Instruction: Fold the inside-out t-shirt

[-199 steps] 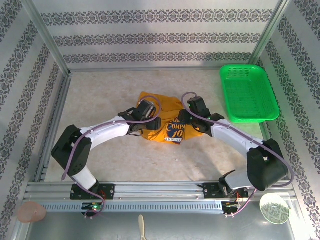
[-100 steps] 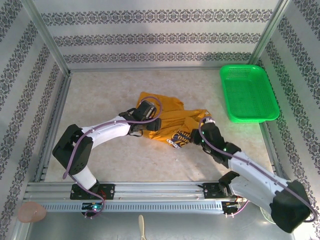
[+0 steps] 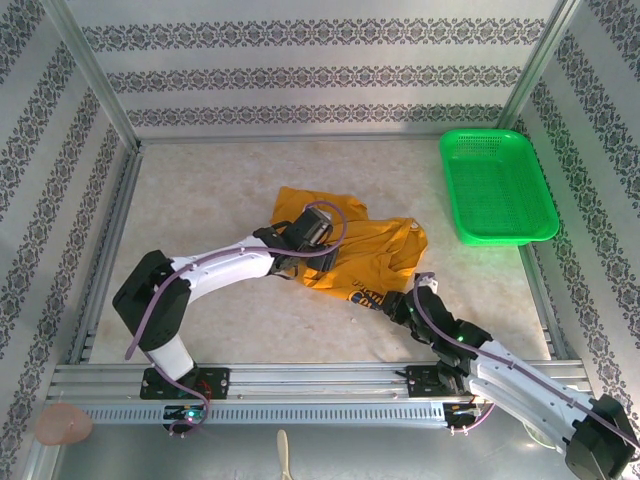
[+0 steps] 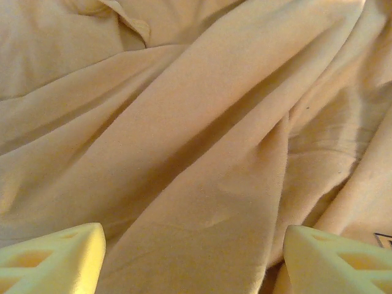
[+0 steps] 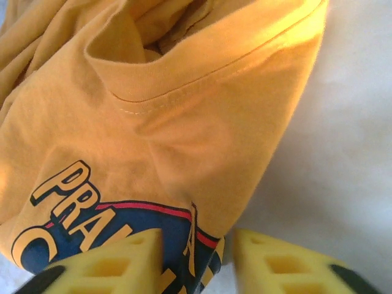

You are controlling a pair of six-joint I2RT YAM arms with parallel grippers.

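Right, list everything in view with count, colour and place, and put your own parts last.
t-shirt: one, mustard-orange with a navy print, crumpled mid-table.
basket: one, green, far right of the table.
table: one, pale beige, under it all.
rail: one, silver, near edge.
left hand: one, yellow fingers apart, over the t-shirt cloth.
right hand: one, yellow fingers parting at the t-shirt's printed edge.

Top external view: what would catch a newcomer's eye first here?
The mustard t-shirt, crumpled mid-table, with its navy print at the near edge. The right gripper is opening its jaws at that printed edge, while the left gripper hovers open-jawed above the cloth. A bright green basket lies at the far right.
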